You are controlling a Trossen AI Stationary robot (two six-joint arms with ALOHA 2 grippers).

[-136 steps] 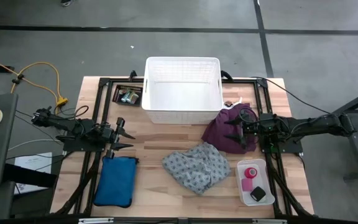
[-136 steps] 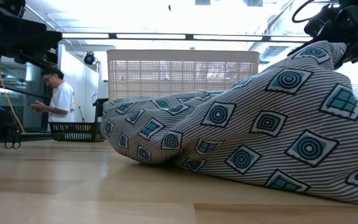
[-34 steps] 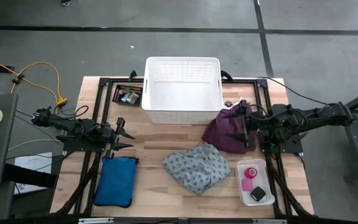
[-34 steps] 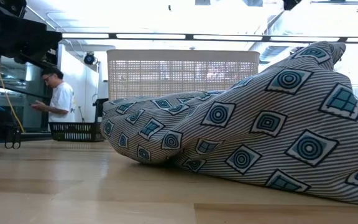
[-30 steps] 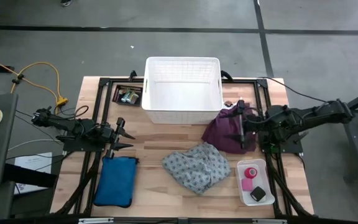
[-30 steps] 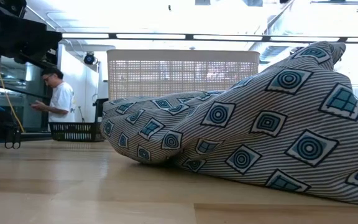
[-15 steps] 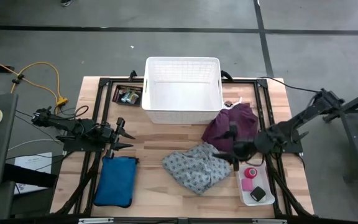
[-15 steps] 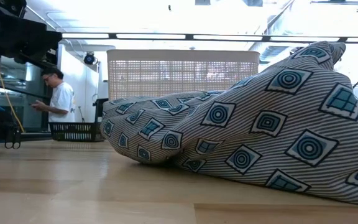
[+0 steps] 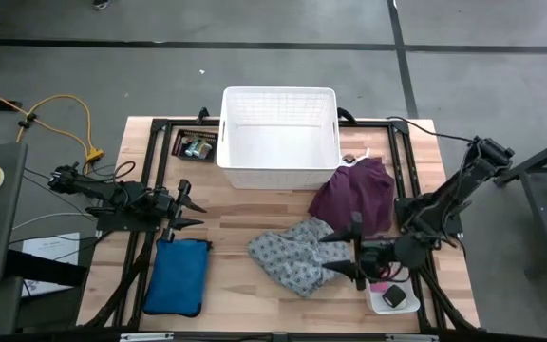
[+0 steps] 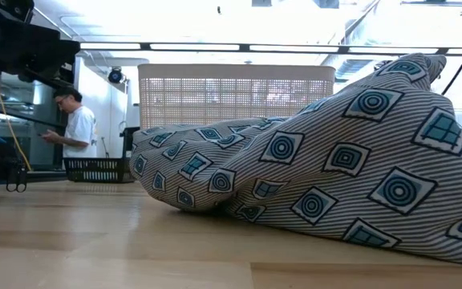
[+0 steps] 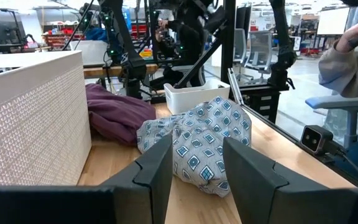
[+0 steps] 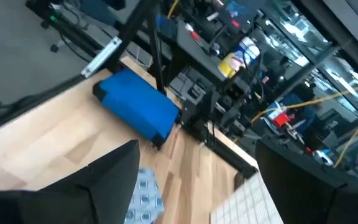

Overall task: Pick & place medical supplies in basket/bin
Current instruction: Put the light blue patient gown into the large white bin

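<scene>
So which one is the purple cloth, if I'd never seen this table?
Find the white basket at the table's far edge. By its right front corner lies the purple cloth, a crumpled plain heap. The grey patterned cloth nearer the front has small printed squares.

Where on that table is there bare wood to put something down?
Bare wood lies between the blue pouch and the grey patterned cloth, and ahead of the white basket. The right side is crowded: purple cloth, small tray, right gripper.
</scene>
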